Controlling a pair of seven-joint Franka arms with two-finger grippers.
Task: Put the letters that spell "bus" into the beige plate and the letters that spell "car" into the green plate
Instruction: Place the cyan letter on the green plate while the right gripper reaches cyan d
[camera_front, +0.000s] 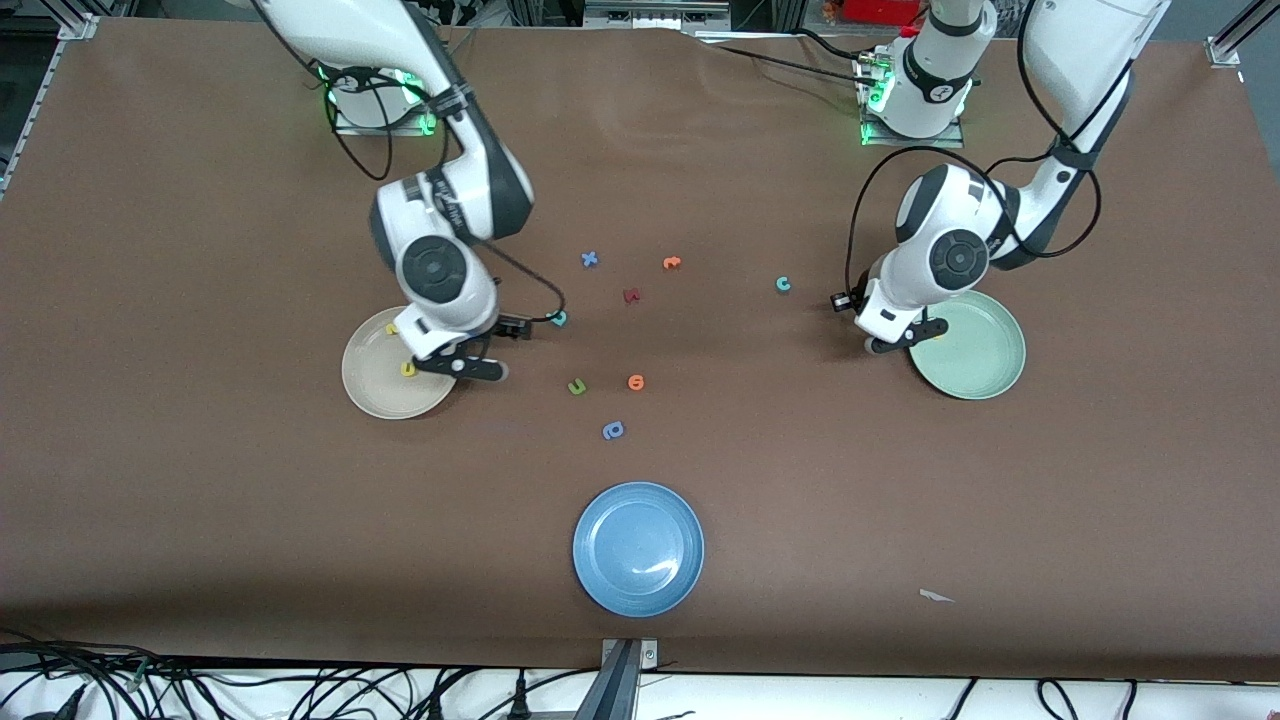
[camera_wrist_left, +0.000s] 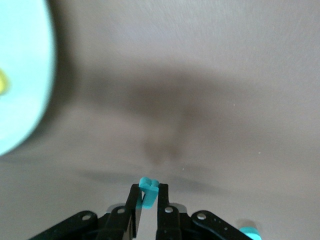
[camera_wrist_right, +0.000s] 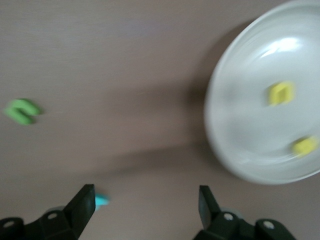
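Covering the table (camera_front: 200, 480), brown matting bears a blue plate (camera_front: 638, 549).

Brown table (camera_front: 200, 500), cables (camera_front: 300, 690) along front edge.

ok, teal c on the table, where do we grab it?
The teal c lies flat, alone on the table. Probably come straight down and pinch across its two outer curved sides, not the open mouth. Left gripper is busy, shut on a teal letter.
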